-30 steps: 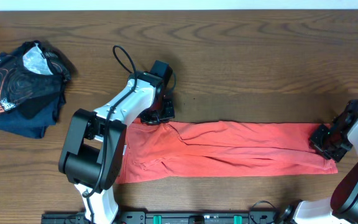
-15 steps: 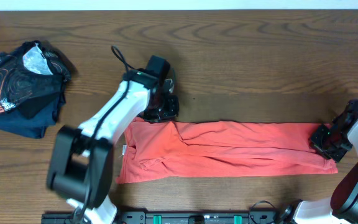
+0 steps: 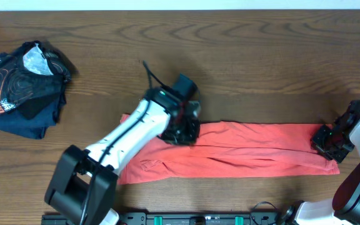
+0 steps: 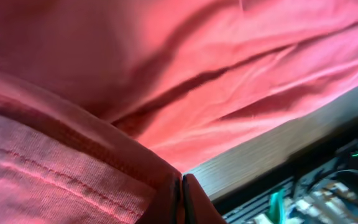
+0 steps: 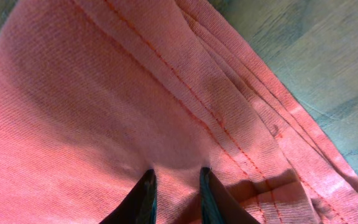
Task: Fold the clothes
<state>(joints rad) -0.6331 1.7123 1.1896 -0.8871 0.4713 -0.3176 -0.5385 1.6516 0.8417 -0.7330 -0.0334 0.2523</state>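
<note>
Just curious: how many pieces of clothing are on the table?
2: a coral T-shirt stretched across the front, a dark swirl-printed garment bunched at far left. More could hide beneath.

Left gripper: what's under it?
The left gripper is pinching a stitched fold of the coral T-shirt, with more shirt layers below. The table shows only past the shirt's edge; directly underneath it is covered.

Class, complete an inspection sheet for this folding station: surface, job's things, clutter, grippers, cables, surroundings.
Surface: dark brown wooden table.
Job's things: coral cotton T-shirt, folded into a long strip.
Clutter: dark navy swirl-printed garment, crumpled, far left.
Grippers: left gripper shut on shirt fabric; right gripper on the strip's right end, fingers slightly apart, grip unclear.
Cables: black cable looping off the left arm.
Surroundings: white strip beyond the table's far edge.
</note>
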